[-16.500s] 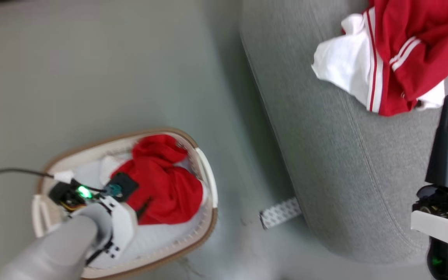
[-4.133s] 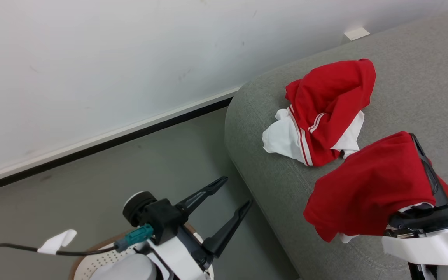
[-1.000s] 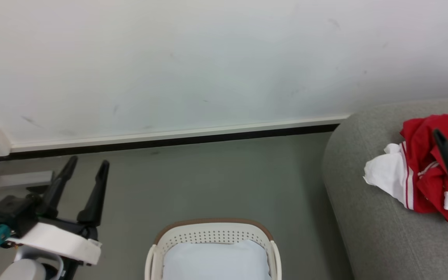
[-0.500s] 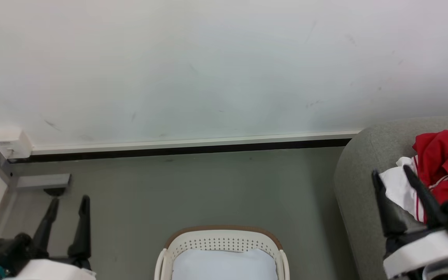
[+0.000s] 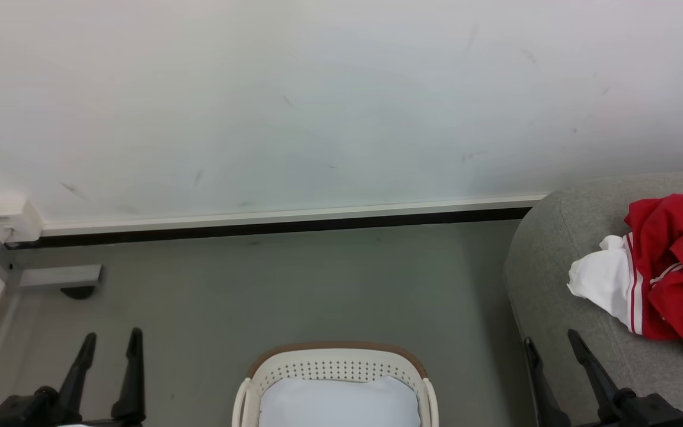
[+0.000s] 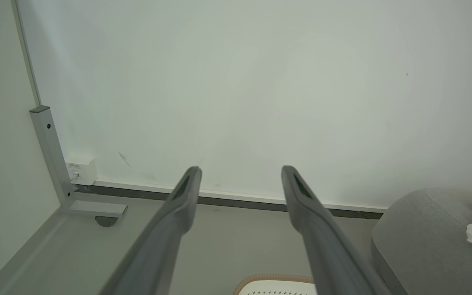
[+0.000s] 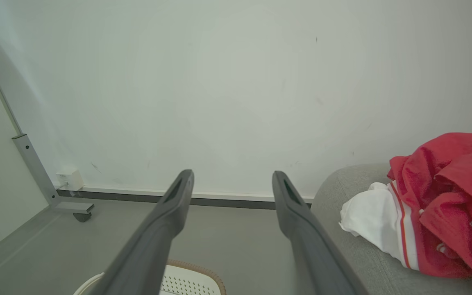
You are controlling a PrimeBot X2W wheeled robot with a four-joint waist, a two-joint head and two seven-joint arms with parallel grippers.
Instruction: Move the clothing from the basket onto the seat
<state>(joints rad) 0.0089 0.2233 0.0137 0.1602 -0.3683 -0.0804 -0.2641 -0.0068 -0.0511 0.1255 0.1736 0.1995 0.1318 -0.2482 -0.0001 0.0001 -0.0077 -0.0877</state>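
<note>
right gripper (image 5: 551, 338) has dropped away from the bright red-and-white fabric clothing (image 5: 667, 261) at the left end of the grey upholstered sofa (image 5: 555, 267); it and left gripper (image 5: 112, 335) gape empty. white perforated plastic basket (image 5: 332, 347) shows no red: task looks done.

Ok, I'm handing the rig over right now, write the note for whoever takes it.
Both open and empty: left end effector low at the left, right end effector by the sofa.
The clothing, a red and white heap, lies on the sofa.
The basket stands on the floor between them, a white pad inside, no red in the part in view.
Done: clothing moved, it seems.
Left: check the basket's cut-off near end.
</note>
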